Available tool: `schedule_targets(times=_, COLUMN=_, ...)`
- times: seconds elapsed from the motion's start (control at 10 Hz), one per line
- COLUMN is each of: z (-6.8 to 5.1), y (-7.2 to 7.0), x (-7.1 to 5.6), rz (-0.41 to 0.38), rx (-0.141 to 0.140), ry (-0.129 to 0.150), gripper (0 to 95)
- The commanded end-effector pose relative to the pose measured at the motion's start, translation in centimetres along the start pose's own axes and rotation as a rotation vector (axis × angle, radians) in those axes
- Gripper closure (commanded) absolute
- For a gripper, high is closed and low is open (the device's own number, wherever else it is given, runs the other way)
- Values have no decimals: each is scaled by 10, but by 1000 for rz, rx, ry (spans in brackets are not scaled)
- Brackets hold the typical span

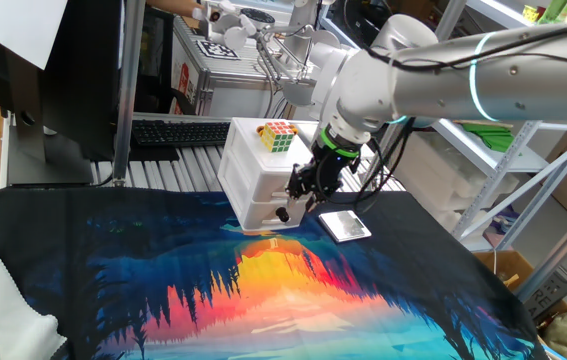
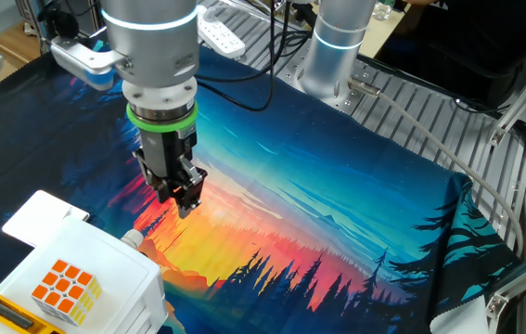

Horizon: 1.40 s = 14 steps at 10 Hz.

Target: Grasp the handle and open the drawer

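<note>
The small white two-drawer cabinet (image 1: 253,180) stands at the far edge of the colourful cloth; it also shows in the other fixed view (image 2: 77,260). A Rubik's cube (image 1: 278,137) lies on top of it. A small white handle (image 1: 285,213) sticks out of the lower drawer front (image 1: 263,212), and it also shows in the other fixed view (image 2: 133,239). My gripper (image 1: 299,190) hangs just in front of the cabinet's face, above and slightly out from that handle (image 2: 186,202). Its fingers look partly open with nothing between them and do not touch the handle.
A small white flat box (image 1: 345,226) lies on the cloth right of the cabinet. A keyboard (image 1: 178,130) and monitor stand are behind it. The arm's base (image 2: 337,46) and a power strip (image 2: 221,32) are at the table's far side.
</note>
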State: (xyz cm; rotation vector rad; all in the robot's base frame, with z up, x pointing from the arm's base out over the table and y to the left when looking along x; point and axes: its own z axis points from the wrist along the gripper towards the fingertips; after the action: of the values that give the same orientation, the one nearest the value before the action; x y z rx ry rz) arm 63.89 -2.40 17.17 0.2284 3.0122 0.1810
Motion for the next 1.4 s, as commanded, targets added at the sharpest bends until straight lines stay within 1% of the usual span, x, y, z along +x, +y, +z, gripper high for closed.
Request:
schedule_targets(times=0.1, z=0, y=3, x=-2, rz=12, rx=-7, ry=4, gripper=570)
schedule_targets(times=0.2, z=-1, y=6, x=-1, rz=13, rx=-9, ry=2, gripper=570)
schedule_targets(times=0.3, z=-4, y=9, x=1, rz=44, rx=-8, ry=-1, gripper=570)
schedule_targets(times=0.4, z=-7, y=8, x=1, rz=56, rx=-7, ry=2, gripper=570)
schedule_targets(times=0.5, z=-14, y=5, x=2, rz=67, rx=-3, ry=17, gripper=570)
schedule_targets(times=0.6, z=-20, y=3, x=3, rz=61, rx=2, ry=44, gripper=570)
schedule_targets(times=0.7, z=-23, y=2, x=3, rz=57, rx=6, ry=49, gripper=570)
schedule_targets(times=0.8, z=-24, y=4, x=4, rz=61, rx=13, ry=44, gripper=570)
schedule_targets(times=0.9, z=-25, y=6, x=5, rz=77, rx=13, ry=40, gripper=760)
schedule_targets(times=1.0, z=-25, y=6, x=5, rz=82, rx=17, ry=38, gripper=760)
schedule_targets(times=1.1, z=-26, y=6, x=5, rz=73, rx=40, ry=38, gripper=760)
schedule_targets(times=1.2, z=-26, y=6, x=6, rz=65, rx=41, ry=33, gripper=950)
schedule_targets(times=1.4, z=-26, y=7, x=6, rz=80, rx=29, ry=27, gripper=950)
